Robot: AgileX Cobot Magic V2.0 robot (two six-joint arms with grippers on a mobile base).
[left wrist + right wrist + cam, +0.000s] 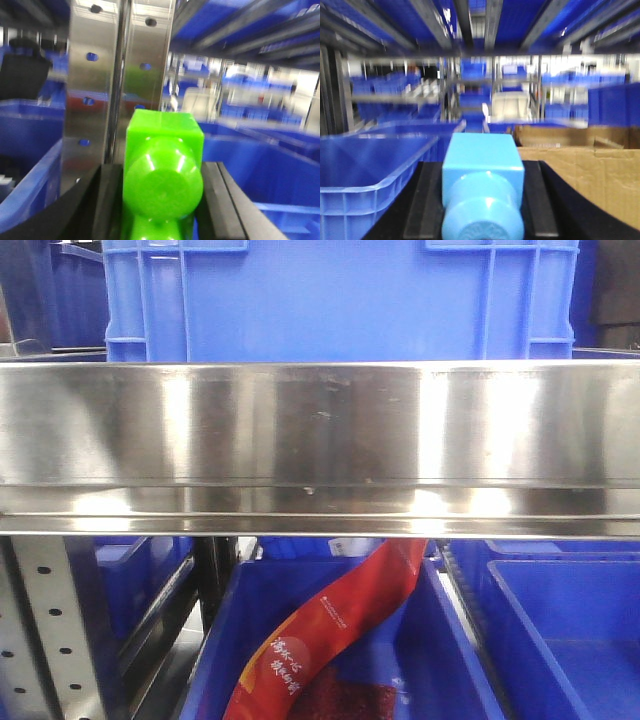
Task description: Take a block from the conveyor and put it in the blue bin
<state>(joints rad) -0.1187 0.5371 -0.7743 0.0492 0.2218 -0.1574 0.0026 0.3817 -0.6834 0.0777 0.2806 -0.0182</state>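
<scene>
The left gripper (162, 192) clamps a green block (165, 145) between its two black fingers (107, 200), both pressed against the block's sides, at lower centre in front of a perforated steel upright (97, 75). The right gripper (482, 200) likewise pinches a light blue block (482, 157) at lower centre, between a blue bin (370, 195) at lower left and a cardboard box (590, 175) at lower right.

Polished steel rail (320, 440) spanned front view, glare patches across it. Perforated steel upright (120, 75) stood near left. Far racks (390, 95) held blue crates (475, 67), blurred, brightly lit. Cardboard box (590, 170) near right.
</scene>
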